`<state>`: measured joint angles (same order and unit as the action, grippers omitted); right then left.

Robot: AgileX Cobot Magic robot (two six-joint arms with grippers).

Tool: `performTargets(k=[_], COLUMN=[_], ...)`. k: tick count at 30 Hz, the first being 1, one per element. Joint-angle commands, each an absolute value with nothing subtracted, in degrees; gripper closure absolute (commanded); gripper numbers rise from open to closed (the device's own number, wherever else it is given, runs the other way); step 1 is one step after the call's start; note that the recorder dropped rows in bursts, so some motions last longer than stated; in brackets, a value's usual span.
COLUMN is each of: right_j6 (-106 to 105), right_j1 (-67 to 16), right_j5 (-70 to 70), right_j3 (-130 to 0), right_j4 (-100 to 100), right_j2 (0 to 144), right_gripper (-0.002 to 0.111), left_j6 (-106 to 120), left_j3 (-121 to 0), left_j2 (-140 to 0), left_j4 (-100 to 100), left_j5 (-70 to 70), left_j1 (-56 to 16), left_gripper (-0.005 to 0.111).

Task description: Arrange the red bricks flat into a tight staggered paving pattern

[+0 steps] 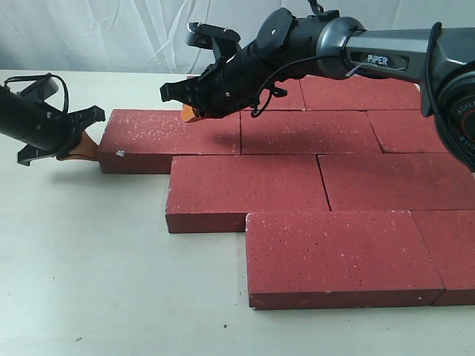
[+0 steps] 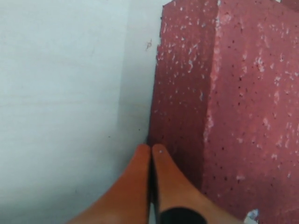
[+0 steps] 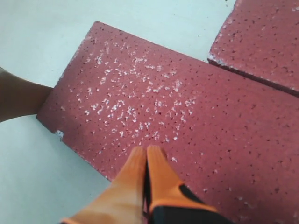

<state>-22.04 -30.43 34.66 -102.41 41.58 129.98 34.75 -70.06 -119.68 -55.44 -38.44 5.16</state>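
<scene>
Left gripper [image 1: 83, 144]: orange fingers pinched together with nothing between them, tips butted against the short end of the end brick [image 1: 174, 133]. It looks like it's working as a pusher, not a grabber.
Right gripper [image 1: 191, 113]: also closed tight and empty, hanging above that same brick's top. I can't confirm any contact.
Why closed: a slab this broad would hardly fit between those fingers, and a shut tip makes one firm nudging point.
Red bricks [image 1: 326, 185]: lying flat on the table [image 1: 89, 282] in offset rows, joints staggered from row to row. The end brick sits straight ahead of the left tips and beneath the right ones.
Step in hand: probably shoving the end brick along its row to tighten the joint with its neighbour.
Left wrist view: shows what the exterior view can't, the fingertips [image 2: 161, 151] low against the brick's end face, right where it meets the table.
Right wrist view: fingertips [image 3: 156, 156] above the speckled top, a chipped corner [image 3: 58, 134] off to one side, and beyond the tips a back-row brick [image 3: 266, 42] abutting the long side. The arm hides that seam in the exterior view.
</scene>
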Motion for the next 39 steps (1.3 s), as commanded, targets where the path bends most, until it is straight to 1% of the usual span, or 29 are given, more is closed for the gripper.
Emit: performTargets(k=[1, 5, 13, 19, 25, 30, 34, 39], right_j6=[-22.21, -22.21, -22.21, -22.21, -22.21, -22.21, -22.21, -22.21], right_j1=[-30.03, -30.03, -30.03, -30.03, -29.94, -29.31, -29.17, -29.17], right_j5=[34.42, 34.42, 35.17, 37.30, 40.62, 46.20, 49.84, 54.01], right_j3=[-102.53, -102.53, -102.53, -102.53, -102.53, -102.53, -102.53, -102.53], right_j4=[41.26, 41.26, 41.04, 40.40, 39.77, 38.88, 38.77, 38.66], right_j2=[129.49, 129.49, 129.49, 128.93, 126.89, 125.73, 124.68, 122.98], right_gripper=[0.109, 0.109, 0.109, 0.109, 0.109, 0.109, 0.109, 0.109], left_j6=[34.50, 34.50, 33.45, 33.15, 33.03, 32.45, 28.44, 23.33], left_j3=[-70.18, -70.18, -70.18, -70.18, -70.18, -70.18, -70.18, -70.18], left_j2=[-119.66, -119.66, -119.66, -118.47, -113.77, -109.11, -104.65, -99.14], left_j4=[-56.02, -55.62, -55.48, -54.04, -52.87, -52.22, -46.93, -39.22], left_j5=[-40.59, -40.06, -38.49, -40.56, -42.25, -45.51, -46.44, -46.55], left_j1=[4.96, 5.14, 9.12, 11.27, 11.25, 11.25, 10.66, 8.12], left_gripper=[0.107, 0.107, 0.107, 0.107, 0.107, 0.107, 0.107, 0.107])
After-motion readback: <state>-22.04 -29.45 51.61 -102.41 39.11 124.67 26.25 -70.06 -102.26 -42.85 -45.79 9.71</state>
